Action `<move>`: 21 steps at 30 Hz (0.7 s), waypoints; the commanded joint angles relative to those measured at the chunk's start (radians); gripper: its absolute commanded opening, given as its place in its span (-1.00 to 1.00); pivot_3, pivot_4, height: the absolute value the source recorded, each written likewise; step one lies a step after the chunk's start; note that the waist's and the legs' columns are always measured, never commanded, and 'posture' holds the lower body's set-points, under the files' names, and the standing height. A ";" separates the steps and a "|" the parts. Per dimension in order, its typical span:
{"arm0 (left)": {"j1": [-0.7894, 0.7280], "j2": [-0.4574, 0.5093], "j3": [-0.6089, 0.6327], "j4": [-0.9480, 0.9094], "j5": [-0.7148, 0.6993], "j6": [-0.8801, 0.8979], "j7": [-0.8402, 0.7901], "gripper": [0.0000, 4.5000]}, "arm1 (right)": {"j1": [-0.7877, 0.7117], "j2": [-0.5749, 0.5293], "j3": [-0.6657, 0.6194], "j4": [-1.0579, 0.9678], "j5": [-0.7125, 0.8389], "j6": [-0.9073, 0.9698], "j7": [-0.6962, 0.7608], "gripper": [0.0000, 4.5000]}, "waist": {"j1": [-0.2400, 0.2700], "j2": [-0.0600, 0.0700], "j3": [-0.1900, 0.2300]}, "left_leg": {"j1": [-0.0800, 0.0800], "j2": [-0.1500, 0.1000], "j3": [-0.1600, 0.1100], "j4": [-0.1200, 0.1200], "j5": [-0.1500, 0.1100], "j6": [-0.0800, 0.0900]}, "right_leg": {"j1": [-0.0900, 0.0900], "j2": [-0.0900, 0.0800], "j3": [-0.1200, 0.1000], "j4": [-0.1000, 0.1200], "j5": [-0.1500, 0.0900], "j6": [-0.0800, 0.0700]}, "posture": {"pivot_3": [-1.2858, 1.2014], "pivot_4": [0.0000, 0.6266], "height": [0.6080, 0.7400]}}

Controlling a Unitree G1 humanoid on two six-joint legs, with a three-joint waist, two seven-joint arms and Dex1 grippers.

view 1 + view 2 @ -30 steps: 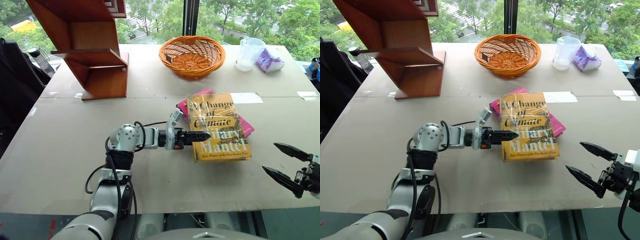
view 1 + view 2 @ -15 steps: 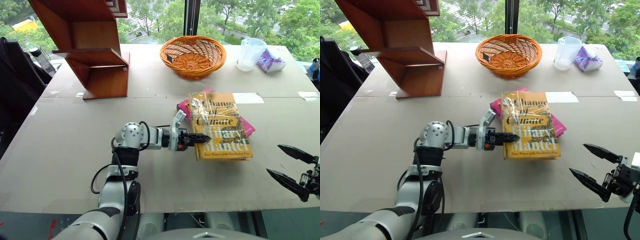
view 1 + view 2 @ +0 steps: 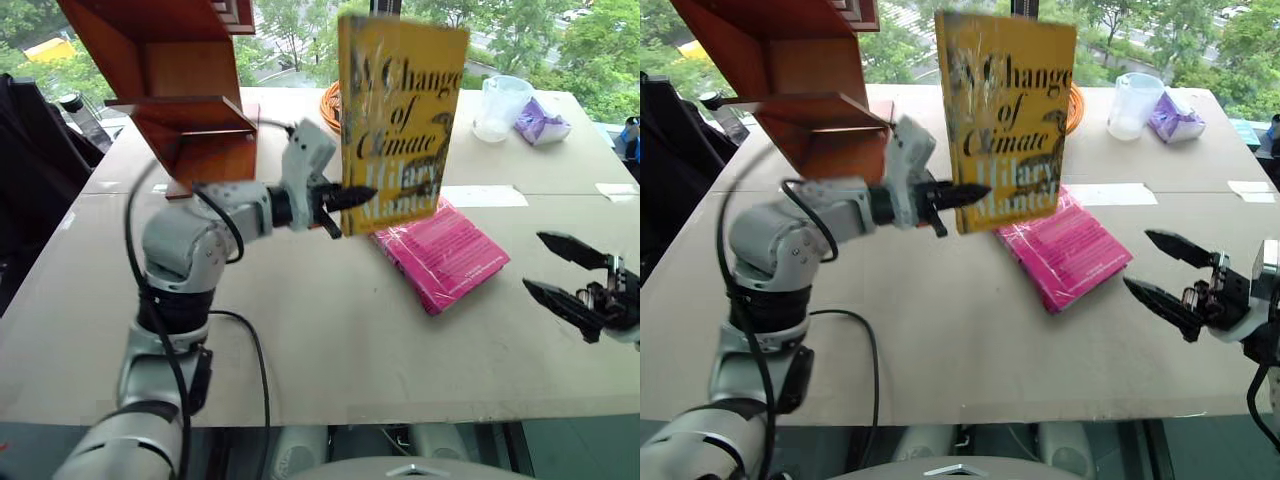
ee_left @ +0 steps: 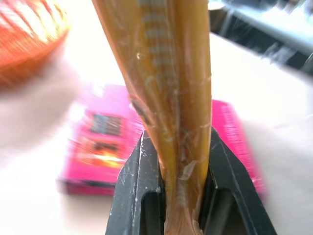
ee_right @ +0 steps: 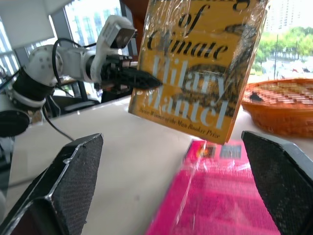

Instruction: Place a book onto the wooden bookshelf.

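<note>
The yellow book (image 3: 400, 120) with black and white lettering hangs upright in the air above the table, its cover toward me. My left gripper (image 3: 345, 200) is shut on the book's lower left edge; in the left wrist view the two black fingers (image 4: 134, 181) pinch its yellow edge (image 4: 166, 88). The reddish-brown wooden bookshelf (image 3: 185, 100) stands at the table's far left, just behind the left arm. My right gripper (image 3: 560, 272) hovers open at the right edge, empty, and faces the book (image 5: 200, 73).
A bright pink book (image 3: 440, 252) lies flat on the table where the yellow one lay. An orange wicker basket (image 5: 283, 105) sits at the back, partly hidden behind the lifted book. A clear cup (image 3: 498, 105) and a purple packet (image 3: 540, 122) stand at the far right.
The left gripper has lifted the yellow book off the pink one and stood it upright in the air, nearer the shelf. The right gripper has risen a little and stays open.
</note>
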 commanded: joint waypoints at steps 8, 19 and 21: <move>-0.316 0.429 -0.148 0.455 0.676 -0.870 -0.167 -0.91 | -0.397 0.090 0.115 0.115 0.118 0.149 -0.126 1.00 | 0.001 0.002 0.000 | -0.002 0.000 0.002 -0.005 0.000 0.000 | 0.000 0.000 0.000 -0.010 0.002 0.006 | 0.03 -0.52 1.00; -0.511 0.469 -0.204 0.864 1.023 -1.169 -0.031 -0.91 | -0.468 0.104 0.144 0.181 0.056 0.154 -0.097 1.00 | 0.001 0.000 0.002 | -0.035 0.000 0.002 0.010 0.000 0.000 | -0.024 -0.002 -0.008 -0.008 0.004 0.010 | 0.03 -0.52 1.00; -0.520 0.462 -0.201 0.892 1.039 -1.185 -0.025 -0.91 | -0.460 0.106 0.141 0.173 0.050 0.153 -0.097 1.00 | 0.000 0.000 0.002 | -0.035 0.000 0.003 0.010 0.000 0.001 | -0.023 -0.003 -0.007 -0.007 0.005 0.011 | 0.03 -0.52 1.00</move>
